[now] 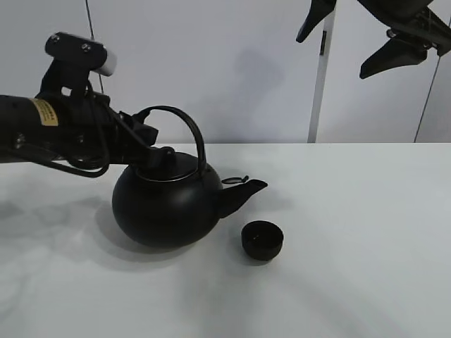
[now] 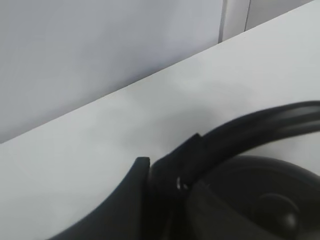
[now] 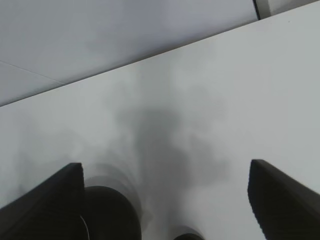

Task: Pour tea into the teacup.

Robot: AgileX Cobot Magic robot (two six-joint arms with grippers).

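A big, round, matte black kettle (image 1: 165, 204) sits on the white table (image 1: 366, 282), left of the middle. Its short spout (image 1: 243, 191) points to the right. Just beside the spout tip, a little nearer to me, stands the teacup (image 1: 262, 239), a small, low, black handleless bowl, upright and apart from the kettle.

The left gripper (image 1: 153, 149) reaches in from the left, and its fingers (image 2: 132, 200) are closed tight on the kettle's thin arched handle (image 1: 192, 130), on the left side of the arch, above the body and the lid. The right gripper (image 1: 332, 55) hangs high above the far right of the table, its fingers spread wide on nothing.

To my eye the kettle is a heavy, rigid thing, likely iron, and heavier with tea in it. The handle is a slim rounded bar, so I expect it may twist in the clamp once the pot hangs free. A grip on this side puts most of the weight out toward the spout. That should help the tilt, but it may make the pot swing.

The cup looks light and easy to knock, perhaps brittle, and nothing steadies it. I would bring the spout in from above it, not from the side.
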